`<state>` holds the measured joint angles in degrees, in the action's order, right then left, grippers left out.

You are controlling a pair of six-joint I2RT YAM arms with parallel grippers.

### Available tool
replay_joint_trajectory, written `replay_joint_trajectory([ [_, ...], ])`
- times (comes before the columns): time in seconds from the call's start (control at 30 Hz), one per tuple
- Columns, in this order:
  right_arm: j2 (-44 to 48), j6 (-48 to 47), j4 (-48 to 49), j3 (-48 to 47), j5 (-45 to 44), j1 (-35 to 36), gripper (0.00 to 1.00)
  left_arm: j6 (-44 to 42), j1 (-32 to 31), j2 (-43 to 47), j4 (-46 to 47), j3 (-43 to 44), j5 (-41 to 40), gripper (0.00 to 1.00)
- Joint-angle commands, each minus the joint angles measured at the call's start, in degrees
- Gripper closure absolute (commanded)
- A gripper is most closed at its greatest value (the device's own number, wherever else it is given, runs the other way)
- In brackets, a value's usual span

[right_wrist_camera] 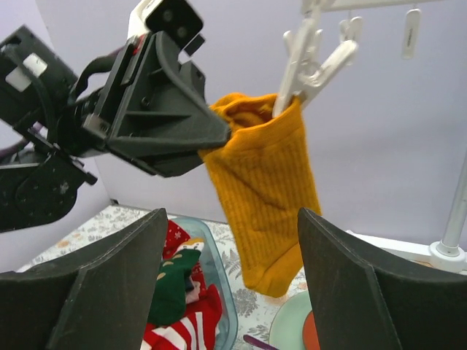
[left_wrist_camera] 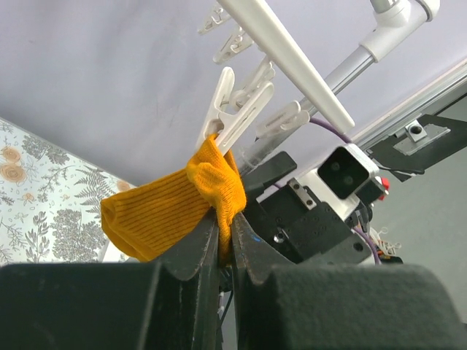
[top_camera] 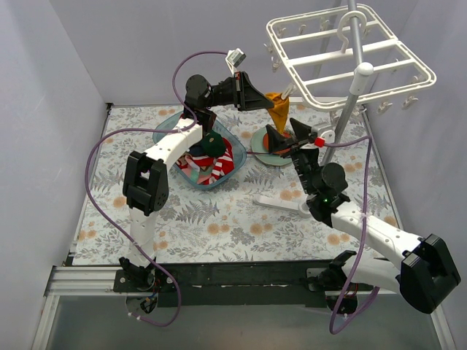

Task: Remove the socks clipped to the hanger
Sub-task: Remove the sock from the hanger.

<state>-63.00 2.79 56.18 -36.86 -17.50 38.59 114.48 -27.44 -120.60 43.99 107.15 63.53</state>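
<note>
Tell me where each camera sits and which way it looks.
Top: above and behind, looking down at the table; left arm and right arm show.
Left wrist: looks up along the left gripper, shut on the yellow sock under its clip.
Right wrist: looks sideways through the open right gripper at that sock.
Shared: all three see the sock.

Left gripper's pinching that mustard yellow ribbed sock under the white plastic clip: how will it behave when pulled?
Probably floppy: the sock hangs limp and bunches at the left gripper. Likely stretches before the clip lets go. Looks light, so it should drape once freed.
</note>
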Motion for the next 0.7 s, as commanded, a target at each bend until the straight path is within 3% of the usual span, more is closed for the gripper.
replay_joint_trajectory([
  [0.0, -1.2, -6.8, -1.2, -4.2, -3.1, 2.7, 0.21, 1.7, 0.4, 0.3, -1.0, 2.8, 0.9, 1.0],
  [0.2, -4.1, -3.9, -6.9, -9.8, -6.5, 2.9, 0.19, 0.9, 0.4, 0.6, -1.4, 2.5, 1.0, 1.0],
  [0.33, -5.6, 3.3, -9.5, -11.4, -3.0, 1.1, 0.19, -1.1, 0.4, 1.2, -3.6, 2.3, 1.1, 1.0],
  [0.5, -5.0, 11.8, -9.3, -10.5, -0.7, -0.2, 0.21, -3.2, 0.4, 1.3, -5.9, 2.6, 0.9, 1.0],
  [0.67, -4.7, 19.4, -3.6, -8.1, -4.4, -0.4, 0.25, -5.0, 0.5, 1.7, -7.5, 2.1, 1.0, 1.0],
])
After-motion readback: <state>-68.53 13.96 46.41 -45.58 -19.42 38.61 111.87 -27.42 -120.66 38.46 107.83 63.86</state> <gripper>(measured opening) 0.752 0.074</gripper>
